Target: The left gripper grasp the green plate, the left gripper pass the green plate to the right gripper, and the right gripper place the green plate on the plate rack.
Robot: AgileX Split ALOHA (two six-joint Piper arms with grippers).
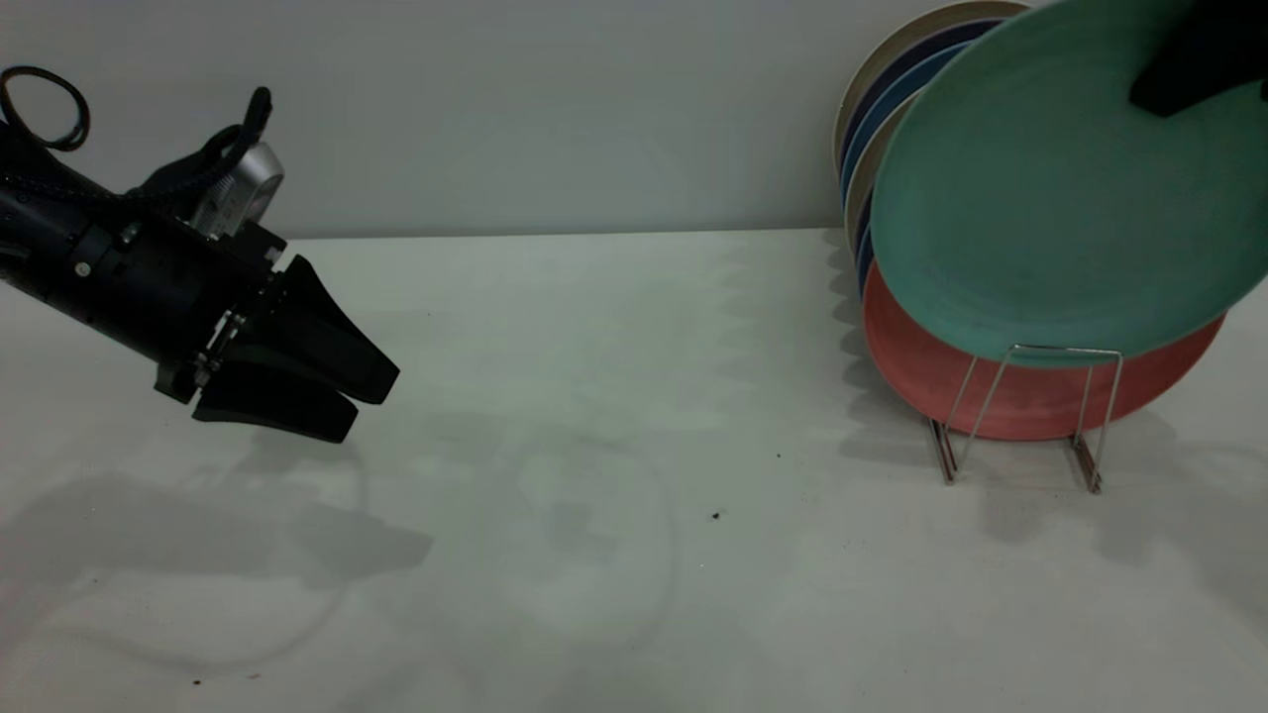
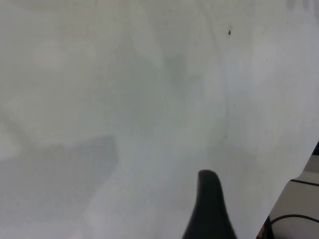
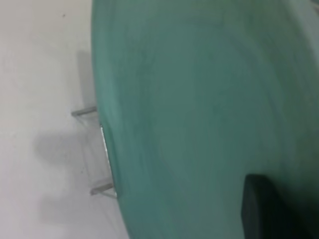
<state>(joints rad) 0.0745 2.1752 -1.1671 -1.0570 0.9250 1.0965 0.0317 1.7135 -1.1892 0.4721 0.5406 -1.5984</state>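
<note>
The green plate (image 1: pixel 1040 208) is held tilted at the right, in front of the plates standing in the plate rack (image 1: pixel 1090 436). Its lower rim sits at the top of the rack's front wire loop. My right gripper (image 1: pixel 1159 89) is shut on the plate's upper part, and only one black finger shows. In the right wrist view the green plate (image 3: pixel 199 99) fills the frame, with one fingertip (image 3: pixel 259 204) on it and rack wires (image 3: pixel 84 111) beside its rim. My left gripper (image 1: pixel 371 401) hovers empty above the table at the far left, jaws wide open. One of its fingers (image 2: pixel 208 204) shows over bare table.
A salmon-pink plate (image 1: pixel 931 386) stands in the rack behind the green one. Dark blue plates (image 1: pixel 892 99) and a beige plate (image 1: pixel 872 79) stand behind that. The white table (image 1: pixel 614 446) spreads between the arms, with the wall close behind. The table's edge (image 2: pixel 294 174) shows in the left wrist view.
</note>
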